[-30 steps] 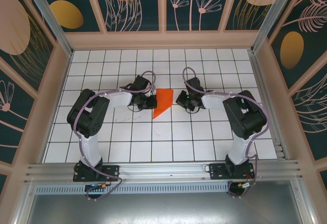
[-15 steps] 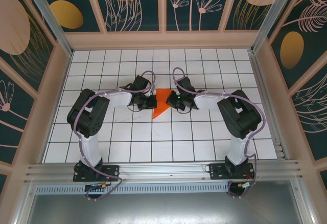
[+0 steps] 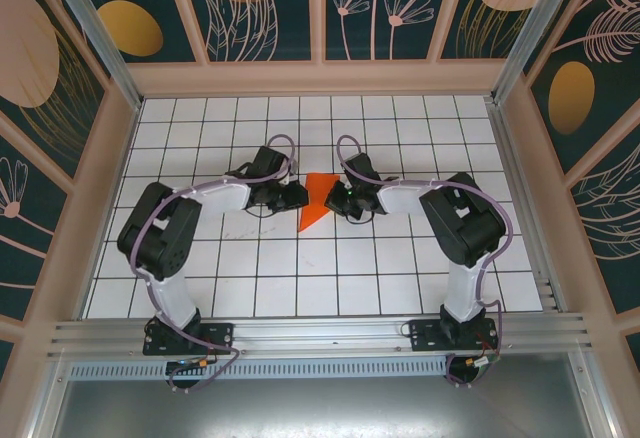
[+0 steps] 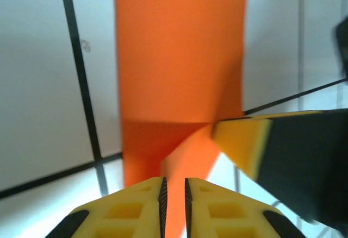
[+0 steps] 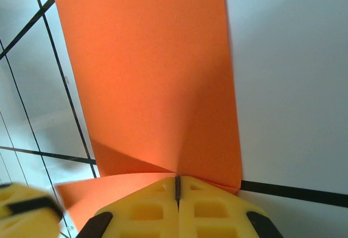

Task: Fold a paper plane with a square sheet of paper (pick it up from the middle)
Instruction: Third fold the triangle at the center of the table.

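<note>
Moved in since a second ago: right hand [image 3: 336, 201], from just off to the right of the sheet of paper [image 3: 314, 203] to touching its right edge. Pressed tight together at the fingers, with the tip down on the paper's edge. Pushing and not pinching, by the look of it.

Over on the paper's left edge, left hand [image 4: 174, 186] with fingers nearly together and just a thin slit between. Lifted flap of paper poking into that slit. Not gripping the flap, but hard to tell if letting it go or about to close on it.

Folded some already, with a point at the near end and a crease running across. Lying flat on the white table [image 3: 300, 268] apart from that one raised flap. Right between both hands, and not in any box or tray.

Very light and thin, so likely to slide on the smooth table at a small push. Bendy too, and easy to crumple or tear if tugged from both sides. Best to hold down with one hand and lift with the other. Best to take hold at a free edge or the raised flap, since hard to grab when flat. Likely to keep a crease once pressed, so worth lining up the edges first.
</note>
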`<act>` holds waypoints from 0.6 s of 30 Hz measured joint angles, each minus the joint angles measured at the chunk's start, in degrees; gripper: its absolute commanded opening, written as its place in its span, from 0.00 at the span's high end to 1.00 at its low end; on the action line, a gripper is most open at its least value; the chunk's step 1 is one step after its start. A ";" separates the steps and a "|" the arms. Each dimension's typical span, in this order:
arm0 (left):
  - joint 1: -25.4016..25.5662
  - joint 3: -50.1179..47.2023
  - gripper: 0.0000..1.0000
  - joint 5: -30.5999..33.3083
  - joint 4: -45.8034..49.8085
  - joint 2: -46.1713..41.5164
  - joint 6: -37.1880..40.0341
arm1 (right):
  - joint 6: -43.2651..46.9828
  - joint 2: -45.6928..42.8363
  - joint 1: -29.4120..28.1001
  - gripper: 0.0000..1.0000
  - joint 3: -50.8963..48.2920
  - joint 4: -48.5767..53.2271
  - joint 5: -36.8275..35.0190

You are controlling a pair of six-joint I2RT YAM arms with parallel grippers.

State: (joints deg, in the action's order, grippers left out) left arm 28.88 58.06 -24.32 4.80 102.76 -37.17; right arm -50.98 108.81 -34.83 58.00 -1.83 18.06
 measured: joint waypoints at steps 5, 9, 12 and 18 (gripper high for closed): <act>0.02 -5.07 0.86 -4.59 -6.34 -3.52 -6.29 | -0.20 0.00 0.00 1.00 0.00 0.02 0.00; 0.59 -7.17 0.90 -6.47 -7.82 -3.50 -9.22 | -0.39 0.00 0.00 1.00 -0.02 0.04 0.00; 1.36 -7.87 0.89 -6.84 -8.24 -3.50 -10.40 | -0.44 0.00 0.00 1.00 -0.02 0.02 0.00; 2.27 -8.07 0.88 -6.97 -8.22 -3.04 -11.08 | -0.61 0.00 0.02 1.00 -0.35 -0.46 0.00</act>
State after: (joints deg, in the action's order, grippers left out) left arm 31.16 50.00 -31.29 -3.42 99.72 -48.25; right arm -51.59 108.81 -34.81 57.65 -2.28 18.06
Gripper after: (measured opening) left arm 0.114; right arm 0.065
